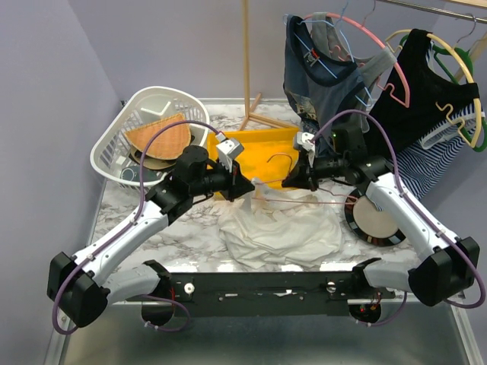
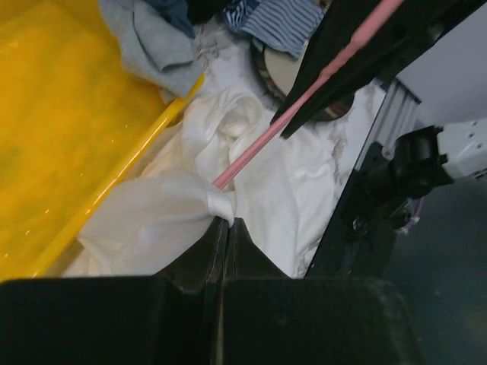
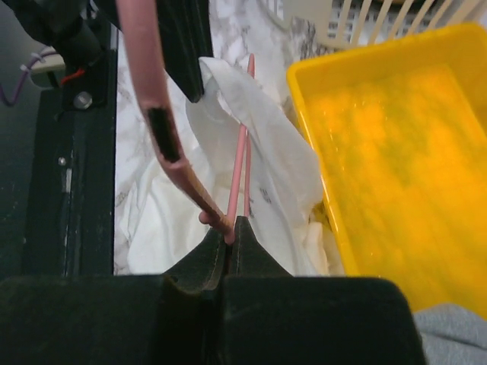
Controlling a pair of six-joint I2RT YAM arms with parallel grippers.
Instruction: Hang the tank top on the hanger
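crumpled off-white tank top (image 1: 281,232), strap pinched by left jaws; right jaws pinch pink hanger (image 3: 239,167).

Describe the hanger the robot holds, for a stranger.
Find the yellow tray mid-table. At its near edge the right tool grips the hanger above the white tank top. It is thin pink wire, unlike the thick pink hanger and yellow hanger behind.

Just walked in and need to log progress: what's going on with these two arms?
The left gripper is shut on a bunched bit of the off-white tank top, holding it up off the table. The right gripper is shut on the pink wire hanger, whose end meets that raised fabric. Most of the tank top lies heaped beside the yellow tray, not hung yet.
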